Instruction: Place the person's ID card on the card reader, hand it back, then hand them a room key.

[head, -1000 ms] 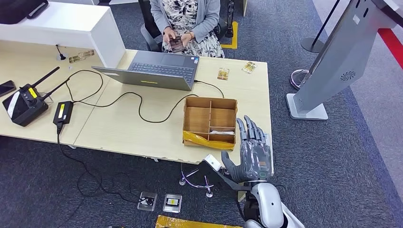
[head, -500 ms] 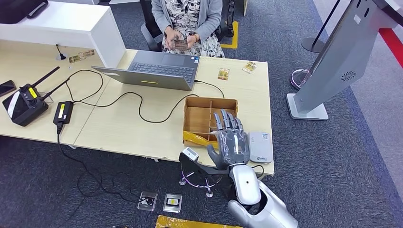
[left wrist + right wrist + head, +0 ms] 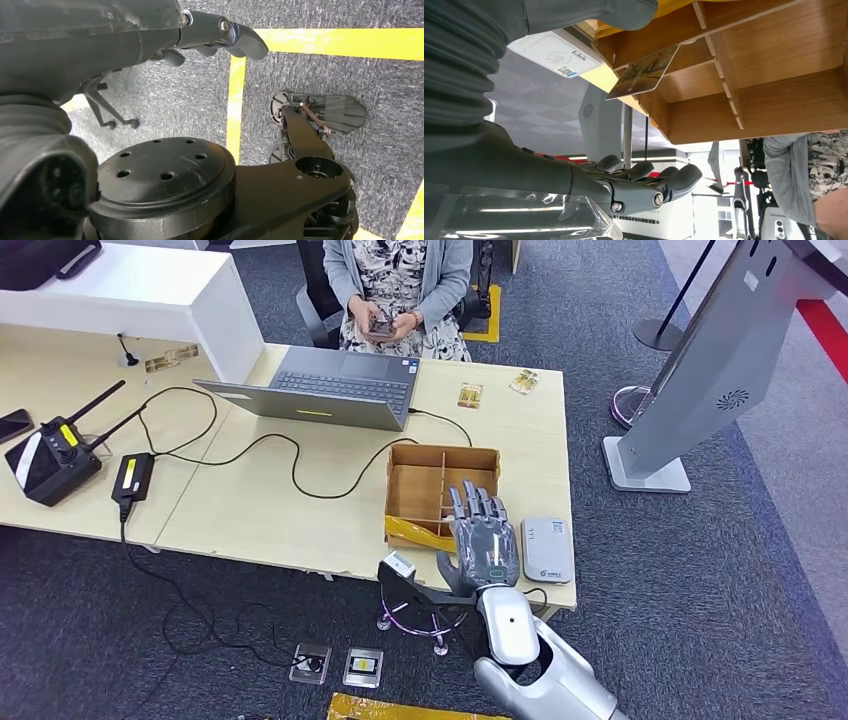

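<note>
My right hand hovers open, fingers spread and straight, over the near right corner of the wooden divided box. It holds nothing. The white card reader lies flat just right of the hand near the table's front edge. In the right wrist view a printed card leans in a box compartment beyond my fingers, with the reader beside it. A seated person across the table holds a small dark thing in both hands. My left hand hangs over the floor, holding nothing.
An open laptop sits in front of the person, its cable looping over the table. Two small cards lie at the far right. A radio set and adapter are at left. A grey kiosk stands right.
My right hand moved left from the table's front right corner to over the box, uncovering the card reader. The person lifted the dark thing slightly.
</note>
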Robot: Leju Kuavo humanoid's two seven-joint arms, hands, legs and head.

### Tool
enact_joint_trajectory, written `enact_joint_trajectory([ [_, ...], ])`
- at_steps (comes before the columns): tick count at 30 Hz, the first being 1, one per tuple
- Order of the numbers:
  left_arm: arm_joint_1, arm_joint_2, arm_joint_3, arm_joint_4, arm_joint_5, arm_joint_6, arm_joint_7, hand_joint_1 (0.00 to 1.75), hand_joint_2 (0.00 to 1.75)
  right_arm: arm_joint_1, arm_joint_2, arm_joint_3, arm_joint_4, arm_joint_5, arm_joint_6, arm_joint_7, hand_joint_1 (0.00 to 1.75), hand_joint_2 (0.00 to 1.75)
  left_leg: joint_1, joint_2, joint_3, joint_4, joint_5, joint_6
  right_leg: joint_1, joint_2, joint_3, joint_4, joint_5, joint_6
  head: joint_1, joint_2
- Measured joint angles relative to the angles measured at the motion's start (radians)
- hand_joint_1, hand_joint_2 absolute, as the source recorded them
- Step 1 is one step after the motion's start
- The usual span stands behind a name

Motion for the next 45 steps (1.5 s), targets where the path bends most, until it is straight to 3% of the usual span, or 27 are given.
enact_joint_trajectory([
  [14, 0.0, 0.0, 0.0, 0.001, -0.03, -0.01, 0.003, 0.0, 0.0, -0.053, 0.002, 0.002, 0.126, -0.039, -0.081, -0.001, 0.0, 1.75, 0.0, 0.0, 0.0, 0.0, 0.0, 0.0, 0.0, 0.0, 0.0, 0.0, 0.0, 0.0, 0.0, 0.0],
  [29, 0.0, 0.0, -0.001, 0.002, -0.033, -0.01, 0.012, 0.0, 0.0, -0.083, 0.038, 0.002, 0.251, -0.055, -0.122, -0.025, 0.0, 1.75, 0.0, 0.0, 0.0, 0.0, 0.0, 0.0, 0.0, 0.0, 0.0, 0.0, 0.0, 0.0, 0.0, 0.0],
  [33, 0.0, 0.0, -0.001, 0.002, -0.033, -0.01, 0.012, 0.0, 0.0, -0.084, 0.042, 0.002, 0.269, -0.058, -0.122, -0.031, 1.71, 1.75, 0.0, 0.0, 0.0, 0.0, 0.0, 0.0, 0.0, 0.0, 0.0, 0.0, 0.0, 0.0, 0.0, 0.0],
  [45, -0.001, 0.0, -0.001, 0.002, -0.032, -0.009, 0.012, 0.0, 0.0, -0.086, 0.042, 0.001, 0.302, -0.063, -0.133, -0.041, 1.75, 1.75, 0.0, 0.0, 0.0, 0.0, 0.0, 0.0, 0.0, 0.0, 0.0, 0.0, 0.0, 0.0, 0.0, 0.0],
])
